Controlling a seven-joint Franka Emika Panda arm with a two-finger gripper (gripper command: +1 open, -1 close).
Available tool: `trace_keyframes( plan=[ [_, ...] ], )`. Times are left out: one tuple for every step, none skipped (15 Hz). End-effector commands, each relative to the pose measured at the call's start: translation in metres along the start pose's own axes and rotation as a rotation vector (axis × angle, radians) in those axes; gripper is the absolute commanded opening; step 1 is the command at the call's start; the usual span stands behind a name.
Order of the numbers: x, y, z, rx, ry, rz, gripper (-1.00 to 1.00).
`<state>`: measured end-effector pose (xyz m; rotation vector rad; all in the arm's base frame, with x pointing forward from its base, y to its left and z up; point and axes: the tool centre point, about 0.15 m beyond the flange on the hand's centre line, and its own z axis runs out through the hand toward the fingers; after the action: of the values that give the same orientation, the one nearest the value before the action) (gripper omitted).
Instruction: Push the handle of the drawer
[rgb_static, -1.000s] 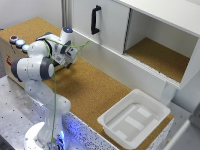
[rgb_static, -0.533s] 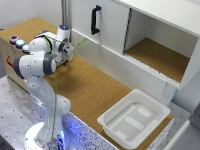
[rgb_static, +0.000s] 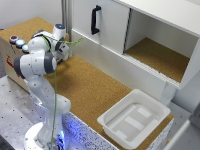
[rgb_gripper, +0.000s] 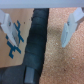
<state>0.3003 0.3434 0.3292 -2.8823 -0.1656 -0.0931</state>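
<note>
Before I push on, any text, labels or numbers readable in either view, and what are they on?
No text can be read in either view.
Red marking on the side of the box at the exterior view's left: too small and blurred to read.
Blue marks on the light surface in the wrist view: blurred shapes, cannot tell if they are letters.
Cabinet door with the black handle: no label visible.
White tray: no marking visible.

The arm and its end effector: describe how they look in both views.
The arm has rounded white segments with darker grey bands at the joints and a blue-lit cap near the wrist. A thin green cable runs along it down toward the base. In the wrist view the end effector shows two pale, flat fingers, standing apart with a dark ribbed object visible between them.
</note>
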Motion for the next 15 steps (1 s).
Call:
trace_keyframes(
  plan=[
    [-0.026, 0.013, -0.027, 0.019, 0.092, 0.036, 1.00],
    [-0.027, 0.015, -0.033, 0.013, 0.100, 0.044, 1.00],
    [-0.030, 0.018, -0.040, 0.011, 0.105, 0.048, 1.00],
    [-0.031, 0.020, -0.045, 0.008, 0.114, 0.053, 1.00],
    [-0.031, 0.022, -0.049, 0.004, 0.122, 0.049, 1.00],
    [-0.030, 0.024, -0.052, -0.013, 0.124, 0.046, 1.00],
    [-0.028, 0.027, -0.055, -0.022, 0.130, 0.049, 1.00],
    [-0.026, 0.031, -0.061, -0.030, 0.139, 0.054, 1.00],
    [-0.025, 0.037, -0.067, -0.039, 0.146, 0.063, 1.00],
    [-0.023, 0.045, -0.073, -0.042, 0.143, 0.075, 1.00],
    [-0.021, 0.053, -0.079, -0.055, 0.148, 0.085, 1.00],
    [-0.019, 0.061, -0.084, -0.070, 0.143, 0.094, 1.00],
    [-0.018, 0.068, -0.089, -0.075, 0.143, 0.097, 1.00],
    [-0.016, 0.075, -0.095, -0.078, 0.149, 0.092, 1.00],
    [-0.013, 0.083, -0.100, -0.068, 0.144, 0.085, 1.00]
  ],
)
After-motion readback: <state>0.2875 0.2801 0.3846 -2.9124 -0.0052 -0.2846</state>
